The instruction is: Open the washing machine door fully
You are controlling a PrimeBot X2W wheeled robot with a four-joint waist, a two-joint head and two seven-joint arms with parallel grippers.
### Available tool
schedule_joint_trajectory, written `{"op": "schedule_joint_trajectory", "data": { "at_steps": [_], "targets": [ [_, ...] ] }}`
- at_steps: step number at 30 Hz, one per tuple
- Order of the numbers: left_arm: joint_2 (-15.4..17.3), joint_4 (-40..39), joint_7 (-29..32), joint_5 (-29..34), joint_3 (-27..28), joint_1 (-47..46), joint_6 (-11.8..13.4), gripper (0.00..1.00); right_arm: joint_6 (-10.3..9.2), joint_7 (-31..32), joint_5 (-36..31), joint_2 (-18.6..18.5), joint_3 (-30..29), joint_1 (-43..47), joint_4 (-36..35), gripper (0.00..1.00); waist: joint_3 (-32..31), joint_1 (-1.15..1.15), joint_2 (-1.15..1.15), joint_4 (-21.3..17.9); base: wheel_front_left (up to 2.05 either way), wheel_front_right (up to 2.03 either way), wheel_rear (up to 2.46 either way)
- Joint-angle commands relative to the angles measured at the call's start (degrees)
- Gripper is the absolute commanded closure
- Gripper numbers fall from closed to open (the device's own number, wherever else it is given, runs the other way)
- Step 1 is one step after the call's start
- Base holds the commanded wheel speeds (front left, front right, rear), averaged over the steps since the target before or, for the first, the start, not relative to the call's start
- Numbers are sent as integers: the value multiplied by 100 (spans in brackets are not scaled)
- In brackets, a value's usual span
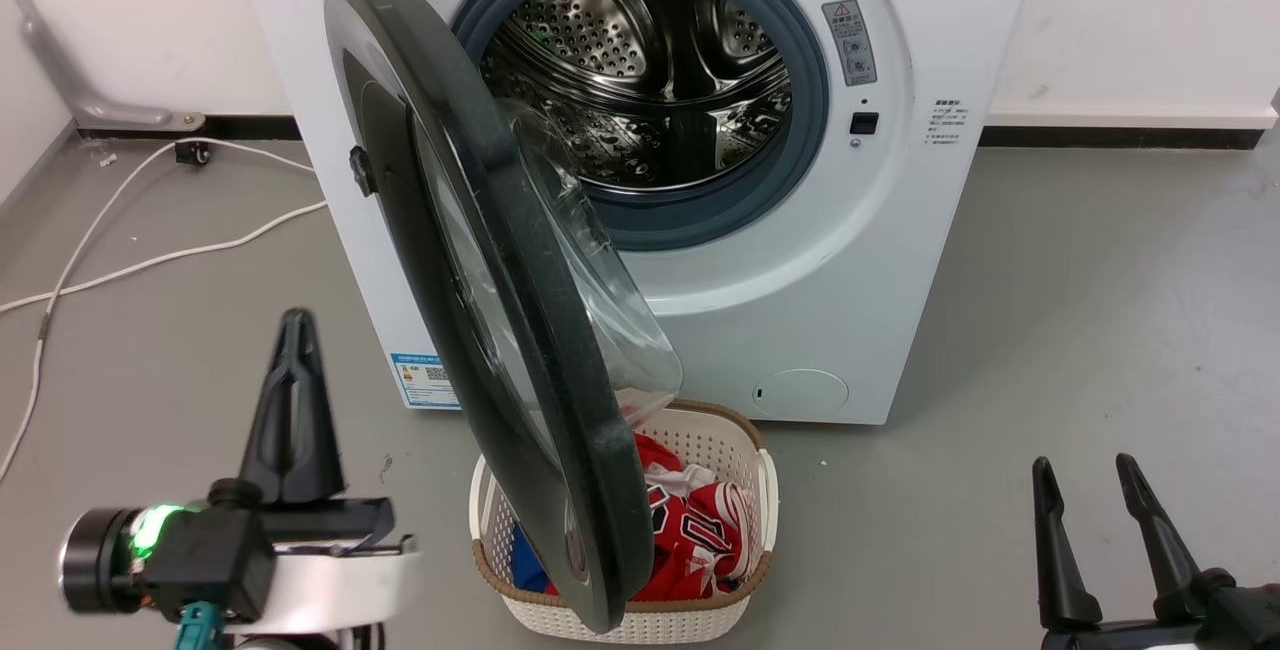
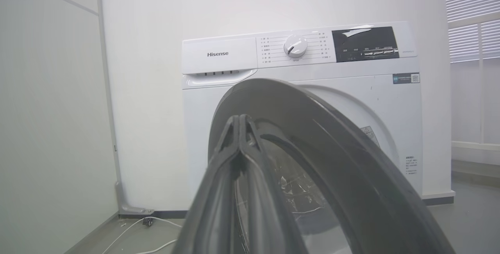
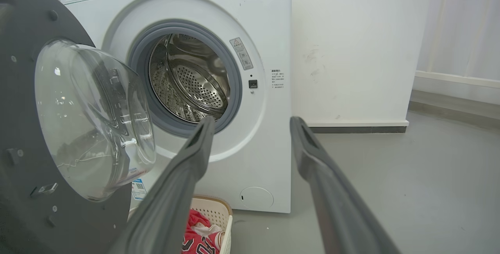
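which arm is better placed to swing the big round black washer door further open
Probably right. The open right gripper faces the inner, glass-bowl side of the round glossy black door, where a push swings it wider. The shut left gripper stands on its outer side, in its path.

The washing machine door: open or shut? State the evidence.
Open. The washing machine door stands swung out from the washing machine, leaving the steel drum and grey rubber ring exposed.

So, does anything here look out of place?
Nothing damaged. The basket of red clothes sits right below the half-open door, and a loose white cable trails across the floor on the left.
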Motion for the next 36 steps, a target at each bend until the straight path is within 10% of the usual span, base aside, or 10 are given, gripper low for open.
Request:
{"op": "schedule_joint_trajectory", "data": {
  "at_steps": [1,19,36],
  "targets": [
    [4,-170,-13,74,-109,-105,-49,100,-1,-10,10,20,21,18,-10,0,6,0,0,-6,0,0,0],
    [-19,-679,-13,255,-2375,-819,-490,100,-1,-10,41,19,127,-67,77,0,44,0,0,-32,0,0,0],
    [-25,-64,-13,6,-3763,-897,-415,100,-1,-10,65,19,239,-115,172,0,71,0,0,-48,0,0,0]
  ]
}}
